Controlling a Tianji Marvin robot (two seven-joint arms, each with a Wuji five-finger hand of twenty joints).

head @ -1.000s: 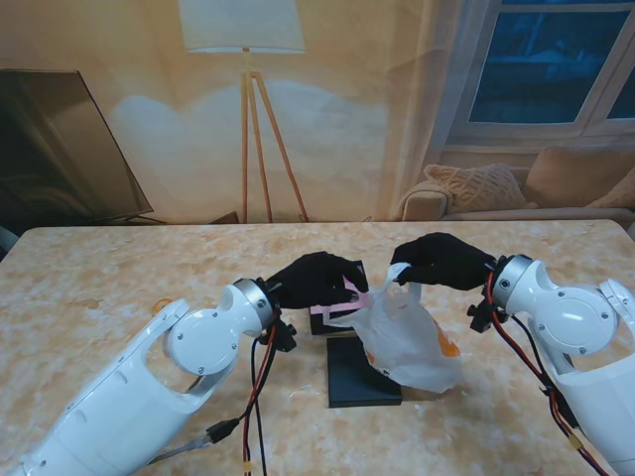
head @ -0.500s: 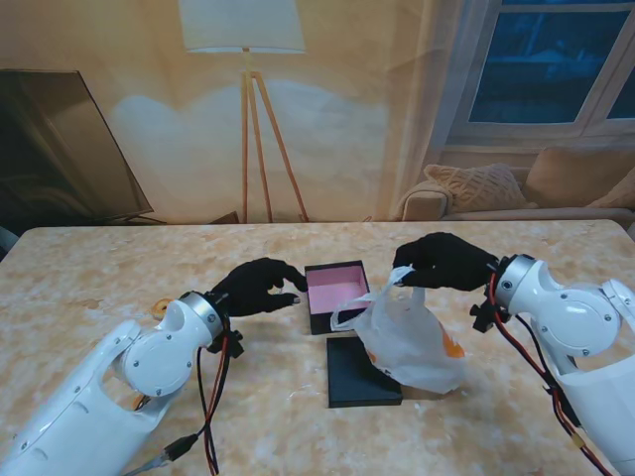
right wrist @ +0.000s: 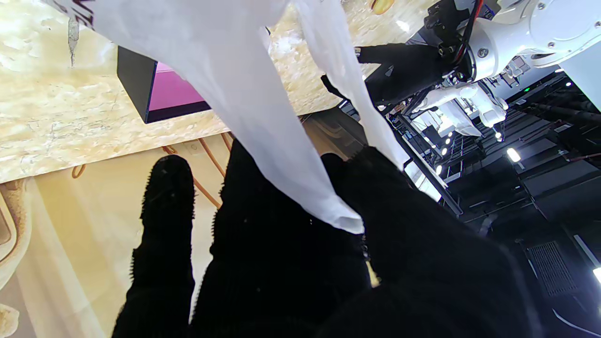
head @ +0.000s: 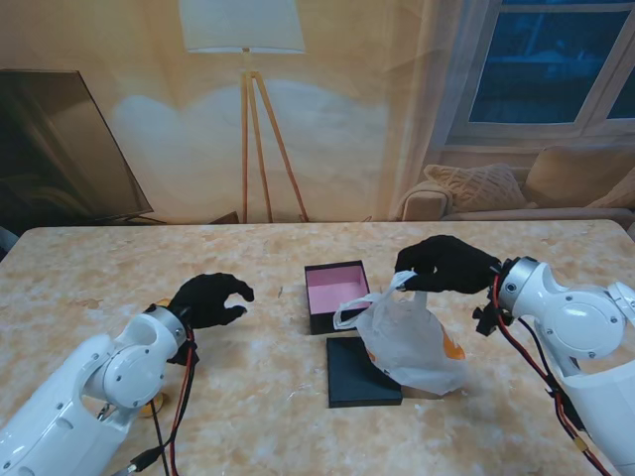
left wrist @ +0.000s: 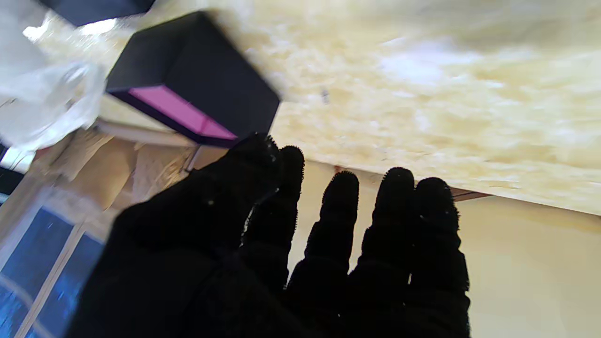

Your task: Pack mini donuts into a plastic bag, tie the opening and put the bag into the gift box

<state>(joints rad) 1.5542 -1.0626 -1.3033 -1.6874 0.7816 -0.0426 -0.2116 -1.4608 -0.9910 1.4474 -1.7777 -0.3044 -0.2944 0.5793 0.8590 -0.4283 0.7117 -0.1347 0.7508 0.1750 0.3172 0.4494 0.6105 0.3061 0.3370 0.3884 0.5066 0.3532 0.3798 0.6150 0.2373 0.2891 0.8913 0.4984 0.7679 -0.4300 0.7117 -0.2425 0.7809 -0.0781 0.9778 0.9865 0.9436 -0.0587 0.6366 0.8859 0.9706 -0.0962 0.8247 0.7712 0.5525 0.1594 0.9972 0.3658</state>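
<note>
A white plastic bag (head: 409, 342) with something orange inside hangs from my right hand (head: 446, 263), which is shut on one of its handles (right wrist: 324, 206). The bag's bottom hangs mostly to the right of the black box lid (head: 362, 372). The open gift box (head: 335, 294), black with a pink inside, stands just behind the lid, to the left of the bag. My left hand (head: 208, 297) hovers over the table well left of the box, its fingers loosely curled and holding nothing. The left wrist view shows its fingers (left wrist: 342, 220) apart, with the box (left wrist: 197, 89) beyond them.
A small orange thing (head: 157, 309) lies on the table beside my left wrist, mostly hidden by the arm. The marble-patterned table (head: 278, 397) runs wide to both sides. Beyond its far edge stand a floor lamp and a sofa.
My left hand has let go near the box and drawn back to the left, away from the bag. My right hand keeps holding the bag, almost still.
</note>
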